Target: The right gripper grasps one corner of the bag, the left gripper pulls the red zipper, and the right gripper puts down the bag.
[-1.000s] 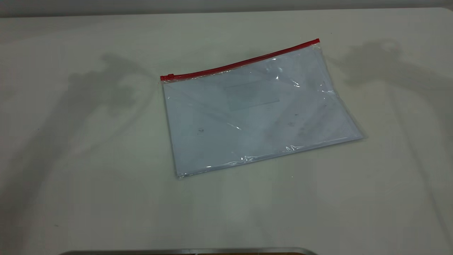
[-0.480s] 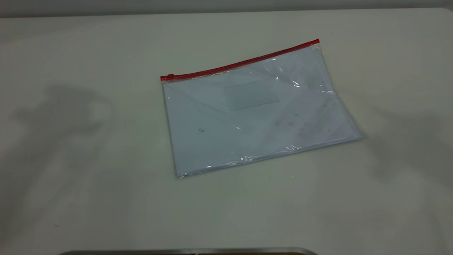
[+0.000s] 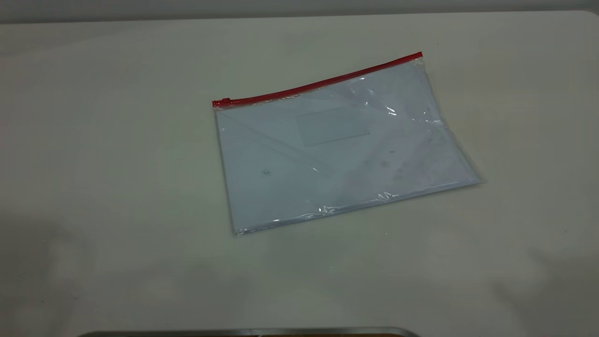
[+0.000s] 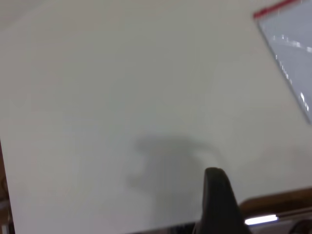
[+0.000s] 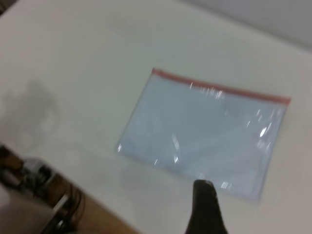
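table: pale, matte off-white surface, fills the exterior view. a thin metallic edge shows at the near border.

bag: lying flat on the table, a bit right of centre in the exterior view. flat rectangle, clear bluish-white plastic, crinkly with shiny highlights along the near edge and near the far-right corner. long axis runs left-right, skewed so the right end sits farther from the camera than the left. a faint rectangular patch shows through near the middle.

red zipper: thin bright red strip along the far long edge, running from the left corner up to the far-right corner. small red slider tab sits at the left end.

left gripper: only one dark pointed tip visible in its wrist view, above bare table, well apart from the bag corner. holding nothing; cannot tell how far apart the jaws are.

right gripper: one dark tip visible in its wrist view, off the bag, touching nothing. jaw spread cannot be told either.

neither gripper appears in the exterior view.
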Controlling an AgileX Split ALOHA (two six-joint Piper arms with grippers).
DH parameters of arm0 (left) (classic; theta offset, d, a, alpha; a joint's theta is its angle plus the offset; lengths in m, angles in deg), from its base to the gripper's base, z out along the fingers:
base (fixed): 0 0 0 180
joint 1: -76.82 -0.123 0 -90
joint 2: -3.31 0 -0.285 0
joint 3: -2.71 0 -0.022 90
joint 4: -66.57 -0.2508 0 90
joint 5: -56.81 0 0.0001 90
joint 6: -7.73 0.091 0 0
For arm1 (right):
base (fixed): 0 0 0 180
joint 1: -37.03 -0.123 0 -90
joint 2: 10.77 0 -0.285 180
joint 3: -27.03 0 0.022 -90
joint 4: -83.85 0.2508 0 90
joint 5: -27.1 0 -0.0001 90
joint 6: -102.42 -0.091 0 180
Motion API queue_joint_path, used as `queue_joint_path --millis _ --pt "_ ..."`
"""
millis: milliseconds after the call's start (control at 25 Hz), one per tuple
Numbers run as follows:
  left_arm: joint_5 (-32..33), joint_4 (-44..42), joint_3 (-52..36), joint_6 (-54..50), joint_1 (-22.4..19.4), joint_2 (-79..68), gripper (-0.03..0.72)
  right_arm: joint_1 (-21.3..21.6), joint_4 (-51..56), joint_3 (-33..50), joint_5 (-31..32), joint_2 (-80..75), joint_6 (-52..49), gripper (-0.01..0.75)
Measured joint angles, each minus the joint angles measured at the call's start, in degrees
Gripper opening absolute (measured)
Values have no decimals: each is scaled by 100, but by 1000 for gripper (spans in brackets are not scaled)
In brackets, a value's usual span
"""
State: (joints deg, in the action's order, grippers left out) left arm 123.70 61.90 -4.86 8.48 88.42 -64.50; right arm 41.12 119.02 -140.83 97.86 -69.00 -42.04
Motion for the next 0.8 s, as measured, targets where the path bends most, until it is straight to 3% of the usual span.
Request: queue_joint_path --millis 280,600,800 --pt "0 -5 -1408 0 0 1468 522 0 -30 1575 0 1554 -101 589" --pt "0 -5 -2751 0 0 2804 522 0 -864 2663 -12 3274 -170 588" --pt "0 33 -3446 -35 0 3339 522 0 -1486 3228 -365 4031 -683 588"
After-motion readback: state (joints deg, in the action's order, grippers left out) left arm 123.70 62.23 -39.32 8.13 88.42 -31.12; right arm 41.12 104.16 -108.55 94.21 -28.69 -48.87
